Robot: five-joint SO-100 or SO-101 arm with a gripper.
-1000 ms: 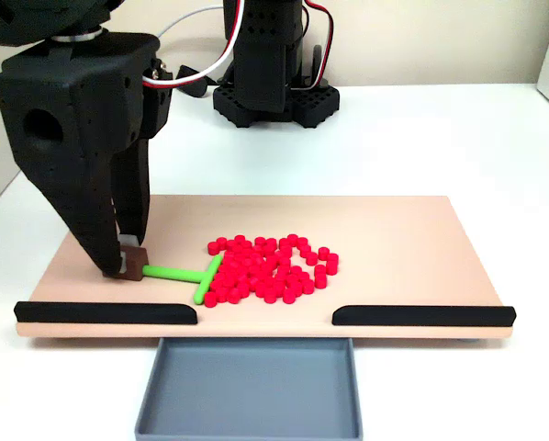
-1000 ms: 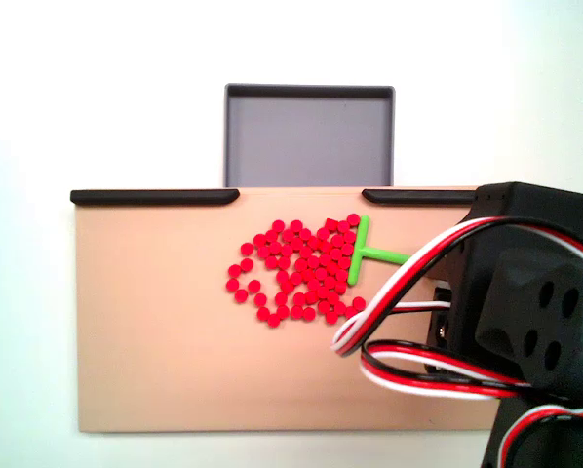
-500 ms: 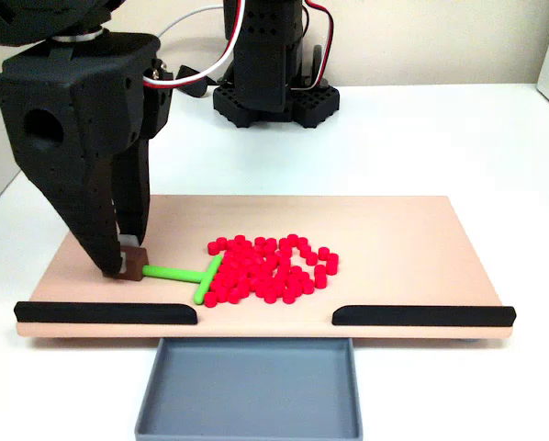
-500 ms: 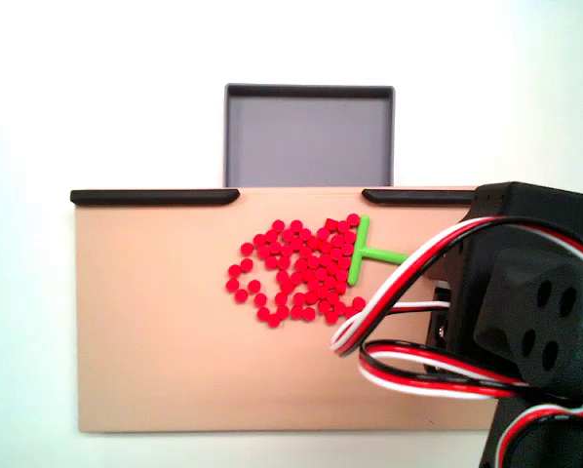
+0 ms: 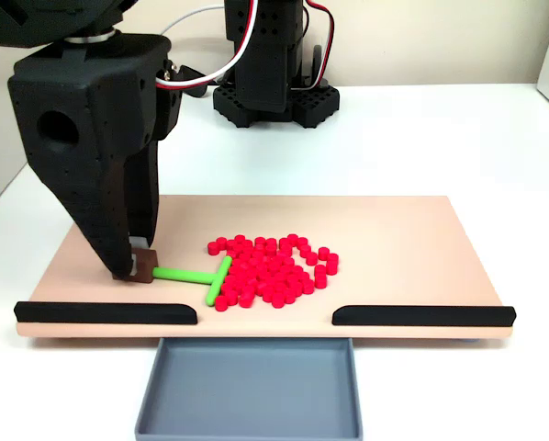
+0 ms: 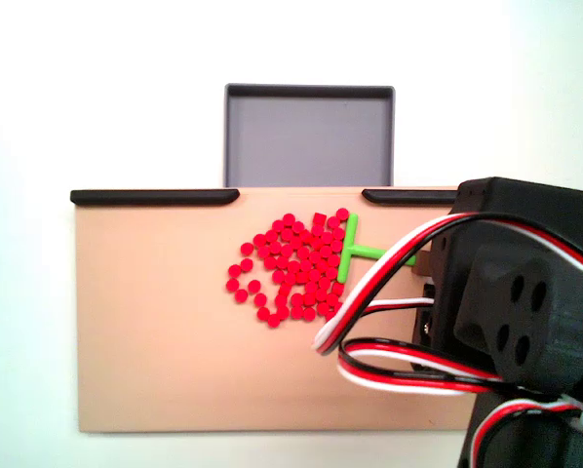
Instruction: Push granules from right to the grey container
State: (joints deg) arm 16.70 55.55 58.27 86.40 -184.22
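Granules [image 5: 273, 268] [image 6: 293, 268]: loose red cluster near the middle of the tan board [image 5: 403, 239] [image 6: 155, 351], set slightly toward the edge with the black strips. In the low front fixed view the cluster sits just behind the gap between the left strip [image 5: 106, 313] and the right strip [image 5: 423, 316].

Grey container [image 5: 249, 386] [image 6: 309, 136]: off the board on the white worktop [image 5: 440, 138], lined up with that gap and butted against the board edge. Interior bare.

Green T-shaped pusher [image 5: 201, 275] [image 6: 353, 252]: lies flat on the board, crossbar touching the side of the cluster, stem running away from it.

Claw [image 5: 137, 266]: black, reaching down to the board, tips pinching a small brown block at the stem's far end. In the top-down fixed view the arm body and its red, white and black wires [image 6: 369, 331] cover the grip.
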